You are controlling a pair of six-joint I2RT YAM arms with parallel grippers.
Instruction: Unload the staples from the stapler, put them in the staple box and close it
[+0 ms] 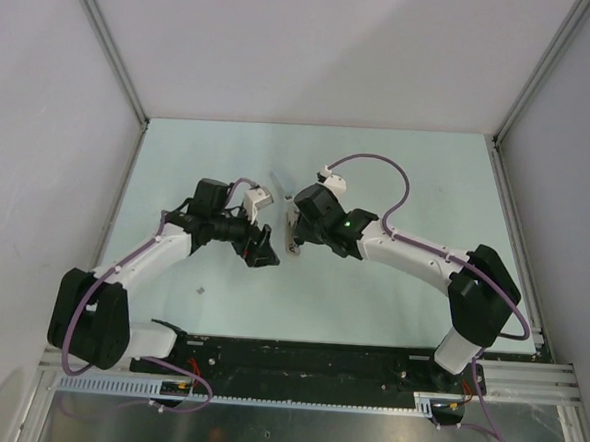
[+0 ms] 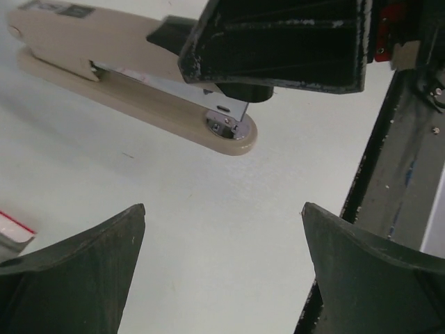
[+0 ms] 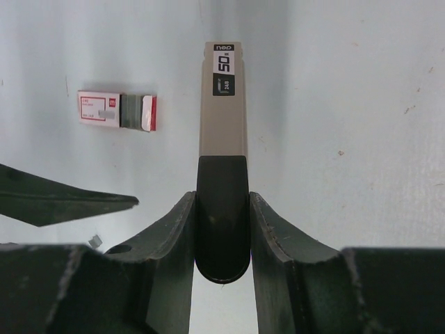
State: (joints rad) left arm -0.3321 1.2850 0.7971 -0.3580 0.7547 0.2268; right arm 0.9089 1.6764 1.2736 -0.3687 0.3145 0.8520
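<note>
I have the right claw [image 3: 222, 209] clenched on the black cap at the front of the stapler [image 3: 222, 125]. It is a long beige one, held up off the counter [image 1: 398, 167] between the two arms, its tail pointing away from my right wrist. I hold it by the nose because, as I judge it, that holds the body up and leaves the top and rear free for the other arm.

The left claw [image 2: 222, 223] is released, its jaws spread wide, and it hovers low just beside the stapler's front end, gripping nothing. From its wrist view I look straight at the anvil plate and the metal rail above the base. That suits a reach for the part that must open.

I cannot see any staples inside from here; the magazine looks shut. A small red-and-white box [image 3: 117, 110] with a grey middle lies apart on the counter, off to one side of the stapler. I leave it alone, as it plays no part in this hold.
</note>
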